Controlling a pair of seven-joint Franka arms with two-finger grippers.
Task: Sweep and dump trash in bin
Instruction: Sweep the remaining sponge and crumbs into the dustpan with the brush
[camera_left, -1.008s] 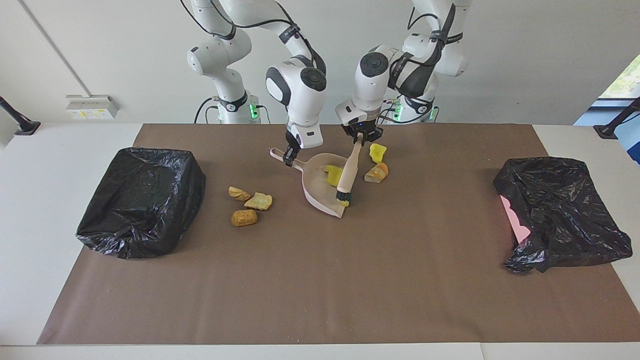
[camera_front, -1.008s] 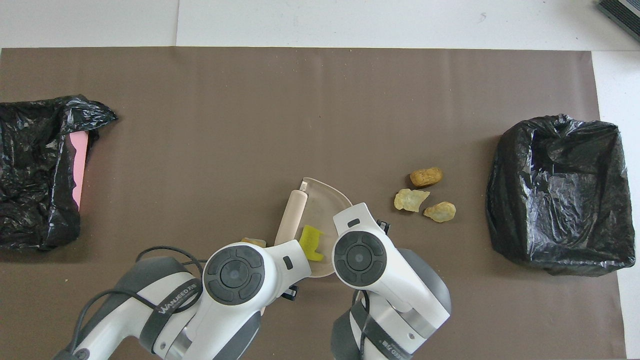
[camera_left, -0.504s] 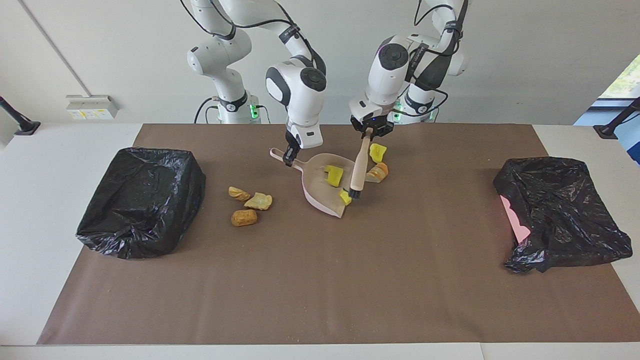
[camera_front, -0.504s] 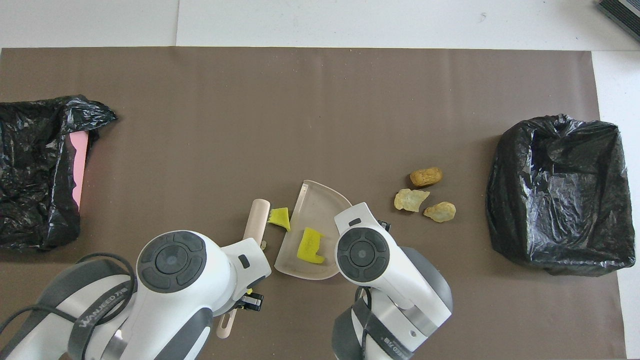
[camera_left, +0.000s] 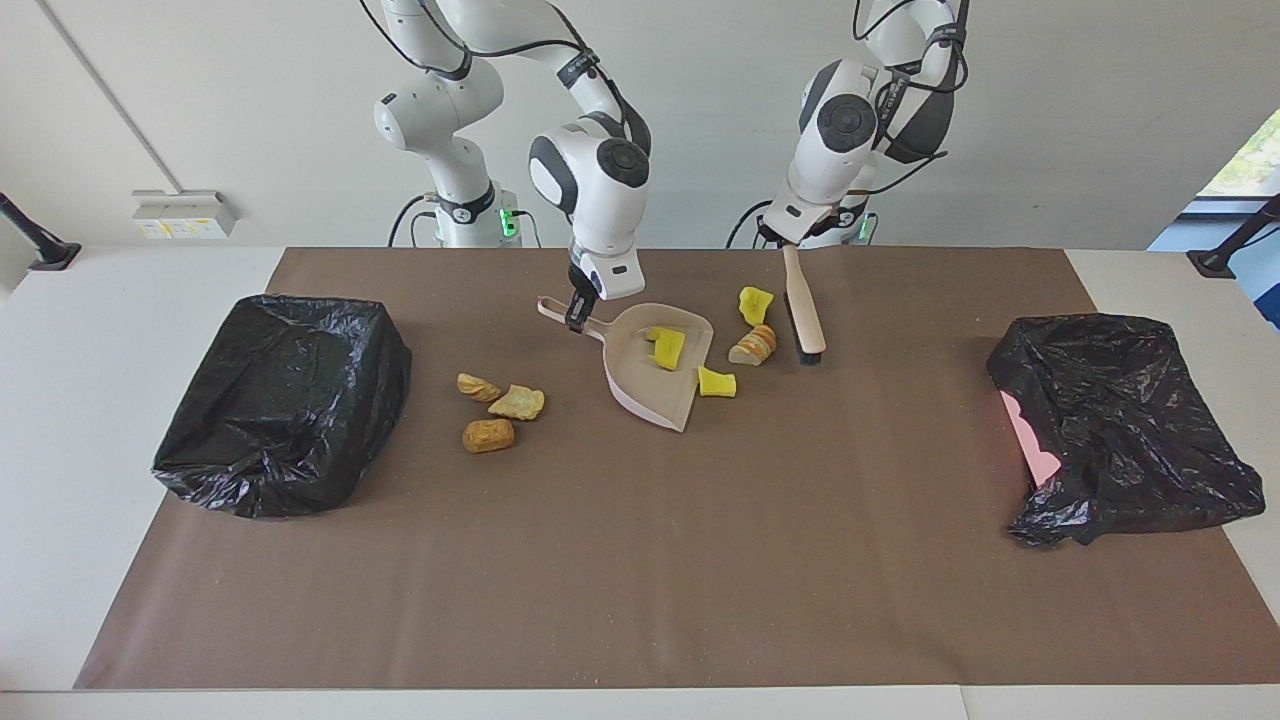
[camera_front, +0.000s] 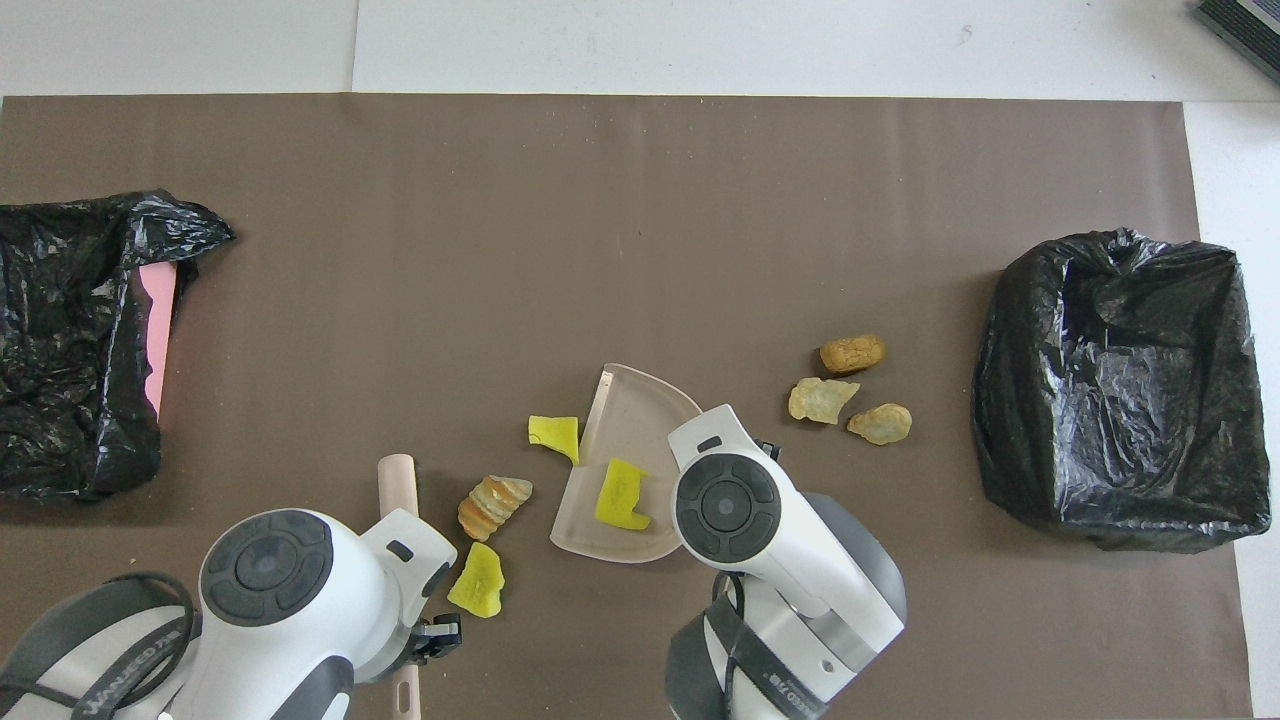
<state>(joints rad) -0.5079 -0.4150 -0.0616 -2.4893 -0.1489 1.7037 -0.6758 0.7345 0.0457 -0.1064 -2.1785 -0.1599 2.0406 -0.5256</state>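
White wall, brown mat on white table; L gripper clamps brush, R gripper clamps dustpan.

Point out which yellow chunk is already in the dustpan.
The yellow chunk lying inside the dustpan; the other two sit on the mat beside it.

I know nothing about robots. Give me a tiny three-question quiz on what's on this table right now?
1. How many trash pieces lie in the dustpan?
2. True or false: the left gripper holds the brush.
3. Which grips the dustpan handle: A) right gripper B) left gripper?

Key: 1) one, a yellow chunk. 2) true. 3) A.
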